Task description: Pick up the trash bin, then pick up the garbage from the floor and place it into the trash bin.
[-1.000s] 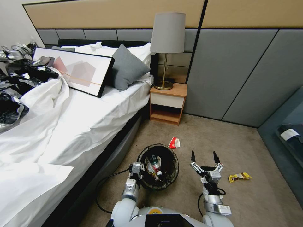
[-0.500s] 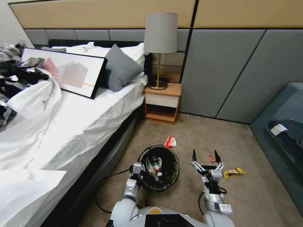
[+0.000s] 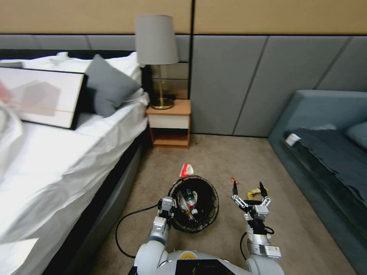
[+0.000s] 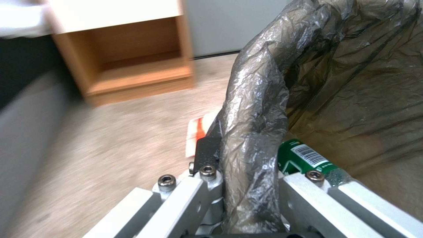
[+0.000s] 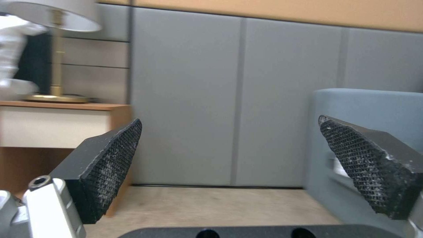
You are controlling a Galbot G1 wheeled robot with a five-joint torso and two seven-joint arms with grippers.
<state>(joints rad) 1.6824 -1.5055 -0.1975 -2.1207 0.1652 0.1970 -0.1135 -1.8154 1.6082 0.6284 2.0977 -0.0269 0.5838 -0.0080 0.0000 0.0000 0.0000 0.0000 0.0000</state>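
The trash bin (image 3: 215,195), black liner over its rim, hangs in front of me with bottles and wrappers inside. My left gripper (image 3: 168,204) is shut on its near-left rim; in the left wrist view the liner-wrapped rim (image 4: 255,109) runs between the fingers of the left gripper (image 4: 247,158), and a green bottle (image 4: 304,157) lies inside. My right gripper (image 3: 248,187) is open and holds nothing, to the right of the bin. On the carpet lie a red-and-white cup (image 3: 186,170), a small red scrap (image 3: 232,179) and a yellow wrapper (image 3: 253,192) just beyond the right gripper's fingertips.
A white bed (image 3: 57,152) runs along the left, with a wooden nightstand (image 3: 170,122) and lamp (image 3: 155,42) at its head. A blue-grey sofa (image 3: 325,152) lines the right. A black cable (image 3: 126,221) loops from my left arm above the carpet by the bed.
The whole picture has slid left, so the camera has turned right; more of the sofa has come into view. Bin and both grippers keep their places before me, and the yellow wrapper now lies closer to the right gripper.
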